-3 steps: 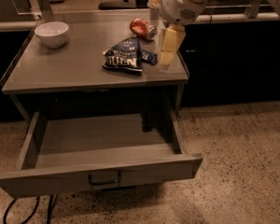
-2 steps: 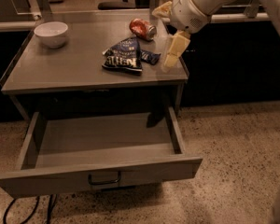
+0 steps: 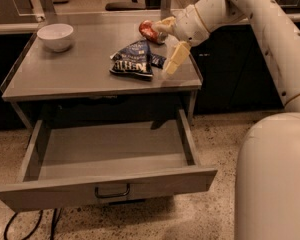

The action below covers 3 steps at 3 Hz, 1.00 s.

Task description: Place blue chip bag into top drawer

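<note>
One arm, cream-coloured, reaches in from my right over a grey metal table. Its gripper (image 3: 165, 46) hangs above the table's right end with its two fingers spread apart, holding nothing. The lower finger (image 3: 173, 59) slants down to just beside the blue chip bag (image 3: 132, 63), which lies crumpled on the tabletop (image 3: 65, 76), white lettering facing me. I cannot tell whether that finger touches the foil.

A small dark wrapper (image 3: 158, 60) sits against the bag's right side, between bag and finger. A red can (image 3: 148, 30) lies behind, close to the upper finger. A white bowl (image 3: 55, 35) stands well apart at the far left corner.

Below, the top drawer (image 3: 105, 185) is pulled out and open, with nothing visible inside.

My worries from here:
- closing could pinch the little wrapper instead of, or along with, the bag, since it lies in the way
- crumpled foil may slide out of a shallow grip
- a sideways push could shove the bag leftward rather than catch it
- releasing too early would land it back on the table, not in the drawer
</note>
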{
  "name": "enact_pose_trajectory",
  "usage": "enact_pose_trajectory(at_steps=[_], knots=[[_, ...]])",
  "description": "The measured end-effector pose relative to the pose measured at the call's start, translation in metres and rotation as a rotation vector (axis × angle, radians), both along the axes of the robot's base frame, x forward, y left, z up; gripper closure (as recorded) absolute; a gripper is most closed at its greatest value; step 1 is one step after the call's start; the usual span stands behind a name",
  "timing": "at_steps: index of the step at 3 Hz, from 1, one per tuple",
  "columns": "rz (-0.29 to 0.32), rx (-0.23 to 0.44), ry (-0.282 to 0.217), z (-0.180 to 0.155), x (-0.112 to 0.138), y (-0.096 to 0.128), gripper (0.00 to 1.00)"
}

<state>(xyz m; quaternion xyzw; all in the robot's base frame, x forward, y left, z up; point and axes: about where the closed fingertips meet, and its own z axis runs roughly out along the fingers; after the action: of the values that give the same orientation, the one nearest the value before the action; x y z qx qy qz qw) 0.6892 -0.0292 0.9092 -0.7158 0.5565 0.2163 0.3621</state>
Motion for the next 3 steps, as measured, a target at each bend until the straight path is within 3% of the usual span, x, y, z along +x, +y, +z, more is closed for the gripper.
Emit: enact_pose_trajectory(at_steps=[1,2,3], knots=[[0.0,0.0,0.0,0.0,0.0,0.0,0.0],[0.049,0.034,0.036,-0.022,0.016,0.015,0.0],[0.11,0.058,0.103,-0.065,0.04,0.049,0.0]])
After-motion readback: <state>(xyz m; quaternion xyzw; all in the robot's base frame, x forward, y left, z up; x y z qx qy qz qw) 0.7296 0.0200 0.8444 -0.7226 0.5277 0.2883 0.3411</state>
